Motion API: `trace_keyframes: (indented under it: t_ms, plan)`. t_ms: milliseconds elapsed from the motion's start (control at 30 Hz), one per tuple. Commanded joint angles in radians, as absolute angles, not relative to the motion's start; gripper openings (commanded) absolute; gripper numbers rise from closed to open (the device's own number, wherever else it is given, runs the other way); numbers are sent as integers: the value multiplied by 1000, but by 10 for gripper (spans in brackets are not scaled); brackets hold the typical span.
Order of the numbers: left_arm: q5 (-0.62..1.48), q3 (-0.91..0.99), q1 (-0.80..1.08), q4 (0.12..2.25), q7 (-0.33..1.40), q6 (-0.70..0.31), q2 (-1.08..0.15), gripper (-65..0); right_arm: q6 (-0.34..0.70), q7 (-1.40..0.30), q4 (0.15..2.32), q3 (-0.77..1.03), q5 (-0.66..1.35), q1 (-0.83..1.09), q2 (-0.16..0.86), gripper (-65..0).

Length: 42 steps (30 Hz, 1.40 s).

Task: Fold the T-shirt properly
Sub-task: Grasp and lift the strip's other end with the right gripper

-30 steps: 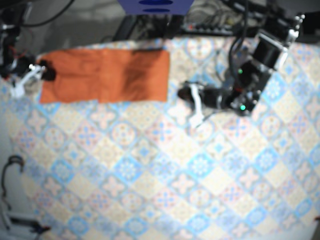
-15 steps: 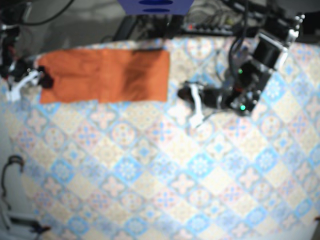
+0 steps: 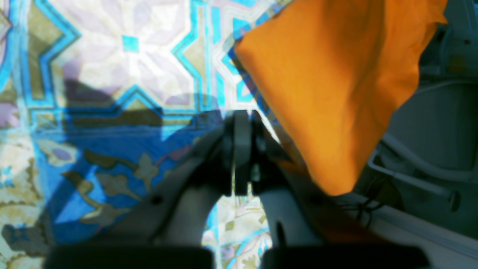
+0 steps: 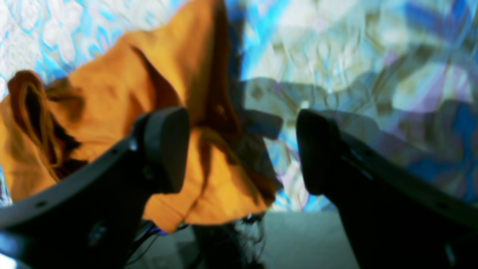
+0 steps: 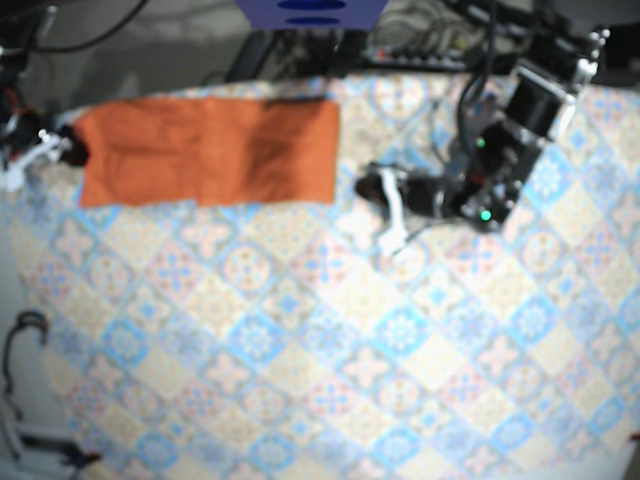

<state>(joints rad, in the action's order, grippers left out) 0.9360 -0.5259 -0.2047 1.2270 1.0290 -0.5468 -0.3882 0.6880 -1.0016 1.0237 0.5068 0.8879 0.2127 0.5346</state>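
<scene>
Clenched tight, the left gripper has its jaws pressed together with nothing between them, low over the patterned tablecloth and near one corner of the shirt. That orange shirt lies flat as a long folded rectangle along the far edge of the tablecloth, toward the right arm's side. At its outer end, where the fabric bunches and hangs past the edge, the right gripper stands released, jaws wide apart; one finger overlaps the fabric, though I cannot tell whether it touches
</scene>
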Motion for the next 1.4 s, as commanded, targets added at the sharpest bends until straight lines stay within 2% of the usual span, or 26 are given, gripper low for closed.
trace_keyframes:
  t_ms: [0,433,667,1367]
  plan:
    - [951,-518,-225,1239,1020,-553,-397,-650,698,-1009,1021,515,903,186,552,-217]
    - [951,-518,-223,1239,1020,-553,-397,-650,698,-1064,1018,521,905,176,515,-216]
    - [951,-518,-223,1239,1020,-553,-397,-650,698,-1090,1018,515,1095,180,513,-215]
    - [951,-518,-223,1239,1020,-553,-398,-650,698,-1107,1017,538,1125,180,519,-215]
